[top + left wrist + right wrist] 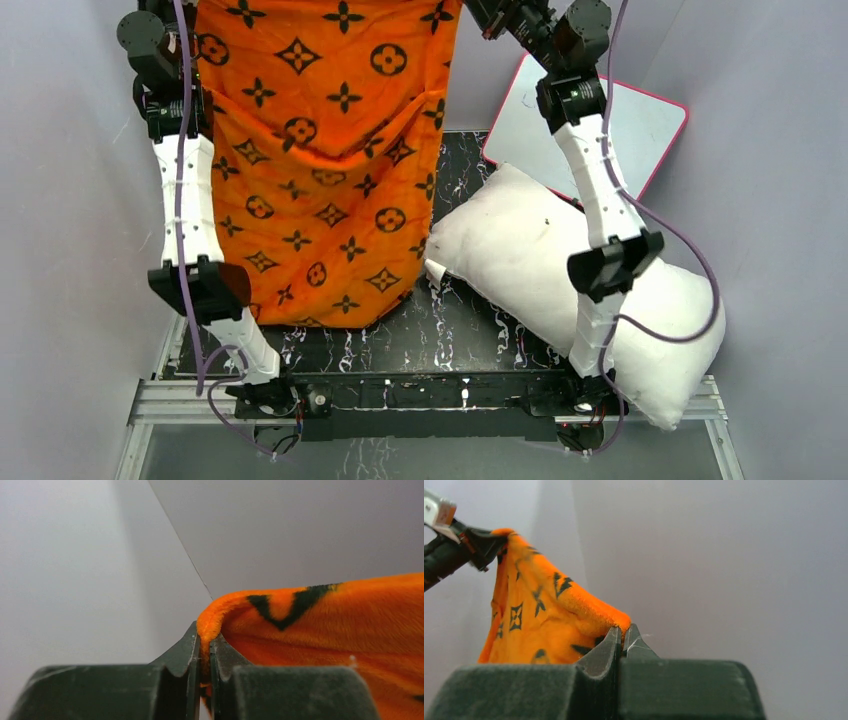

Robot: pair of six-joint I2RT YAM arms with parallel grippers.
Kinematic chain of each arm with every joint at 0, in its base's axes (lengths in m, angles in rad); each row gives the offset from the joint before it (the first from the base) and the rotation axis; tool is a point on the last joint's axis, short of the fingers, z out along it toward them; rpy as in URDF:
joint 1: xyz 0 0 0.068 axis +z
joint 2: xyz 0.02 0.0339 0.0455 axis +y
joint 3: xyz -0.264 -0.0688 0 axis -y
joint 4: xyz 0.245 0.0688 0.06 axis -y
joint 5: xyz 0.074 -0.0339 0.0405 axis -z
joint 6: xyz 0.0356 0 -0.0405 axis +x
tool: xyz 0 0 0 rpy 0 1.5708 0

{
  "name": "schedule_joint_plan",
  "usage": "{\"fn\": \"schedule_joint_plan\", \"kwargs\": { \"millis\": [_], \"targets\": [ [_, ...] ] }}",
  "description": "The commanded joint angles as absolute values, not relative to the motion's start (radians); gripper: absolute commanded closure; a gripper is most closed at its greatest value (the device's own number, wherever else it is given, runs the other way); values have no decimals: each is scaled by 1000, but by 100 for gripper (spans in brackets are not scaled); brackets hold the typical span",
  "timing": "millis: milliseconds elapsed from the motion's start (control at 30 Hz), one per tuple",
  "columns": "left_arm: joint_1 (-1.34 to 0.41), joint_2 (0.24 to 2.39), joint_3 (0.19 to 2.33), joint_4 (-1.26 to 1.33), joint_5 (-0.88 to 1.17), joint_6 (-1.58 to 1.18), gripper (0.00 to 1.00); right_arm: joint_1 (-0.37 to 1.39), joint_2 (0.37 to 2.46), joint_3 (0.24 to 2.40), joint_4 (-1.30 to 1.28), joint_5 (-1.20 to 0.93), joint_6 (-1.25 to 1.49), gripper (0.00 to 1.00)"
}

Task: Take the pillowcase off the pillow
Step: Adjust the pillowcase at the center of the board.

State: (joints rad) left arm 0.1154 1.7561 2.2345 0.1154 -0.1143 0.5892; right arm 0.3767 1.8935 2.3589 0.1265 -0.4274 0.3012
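Pillowcase [320, 170], bright orange with black flower and diamond motifs, hung as a broad sheet down the left and middle of the top view, from the upper edge of the frame to a lower hem low over the black marbled tabletop [450, 335]; whether that hem touched the surface could not be told. At the far left the left arm [185, 200] rose steeply alongside the cloth. In the left wrist view the left gripper [205, 642] was pressed together on a folded orange edge, the fleece bulging up over the fingertips and running off to the right of the frame against a plain grey wall. In the right wrist view that same gripper showed small at the upper left, pinching one top corner, and the cloth sagged from it down to the right gripper [623, 635] at centre, which was clamped tight on the other corner. Right of the hanging cloth in the top view, the pillow [520, 250] lay bare on the tabletop, plump and white, tilted from centre toward the lower right, where its corner hung past the near edge over the metal frame. Its left corner sat just beside the pillowcase's right edge; contact there could not be told. The right arm [600, 190] crossed over the pillow. Behind it, at the upper right, a pink-framed whiteboard [650, 125] lay partly under the pillow's far side.
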Motion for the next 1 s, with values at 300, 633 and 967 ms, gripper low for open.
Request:
{"fn": "schedule_joint_plan", "kwargs": {
  "millis": [300, 633, 967],
  "targets": [
    [198, 1987, 2506, 295, -22, 353, 100, 239, 2084, 2504, 396, -484, 435, 100],
    [198, 1576, 2369, 273, 28, 370, 100, 350, 1759, 2425, 354, -505, 463, 100],
    [180, 1218, 2267, 235, -56, 449, 100, 393, 1509, 2363, 292, -533, 609, 100]
  ]
}}
